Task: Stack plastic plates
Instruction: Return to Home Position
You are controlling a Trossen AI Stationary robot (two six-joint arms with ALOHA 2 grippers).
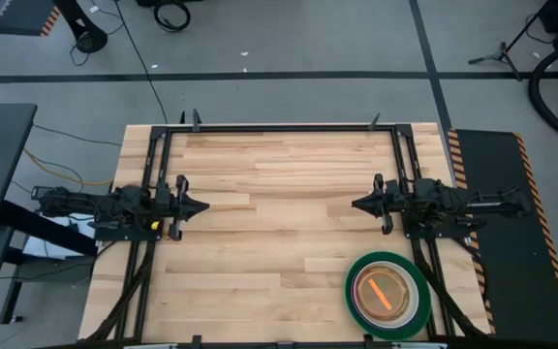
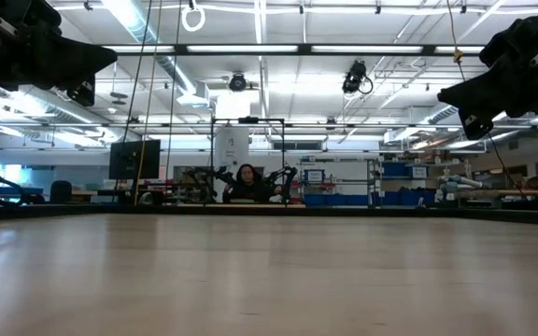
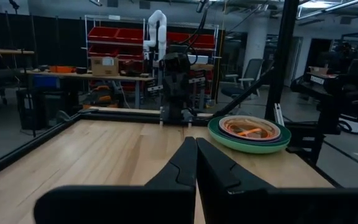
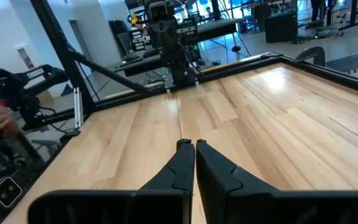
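The plastic plates (image 1: 387,294) lay in one nested stack near the table's (image 1: 279,174) corner beside the right arm, so stacking appeared complete, with the left gripper (image 1: 204,205) and right gripper (image 1: 355,204) closed empty and raised at opposite edges.
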